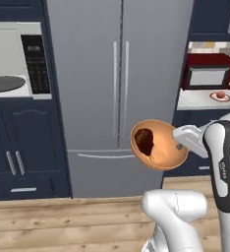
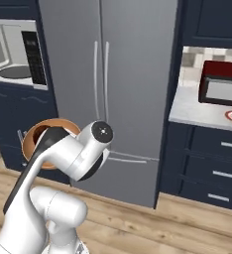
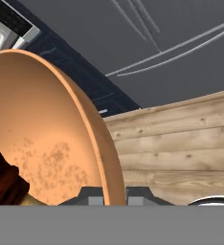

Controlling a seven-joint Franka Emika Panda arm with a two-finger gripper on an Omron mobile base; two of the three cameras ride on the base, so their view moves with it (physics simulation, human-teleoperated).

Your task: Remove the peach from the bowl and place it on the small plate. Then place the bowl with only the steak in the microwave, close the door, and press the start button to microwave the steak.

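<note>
Orange bowl [image 1: 161, 147]: up in the air, tilted somewhat, before the fridge [image 1: 119, 74].
Steak [image 1: 144, 141]: inside the bowl.
Pincer [image 3: 115, 197]: pinching the bowl's rim.
Microwave [image 1: 16, 59]: door open, far left.

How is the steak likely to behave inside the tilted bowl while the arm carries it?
The bowl is held moderately tilted, its opening facing mostly up, so the steak may slide a little but should stay inside. It looks like a flat, dark slab, unlikely to roll. The bowl's smooth inner wall probably gives little grip.
</note>
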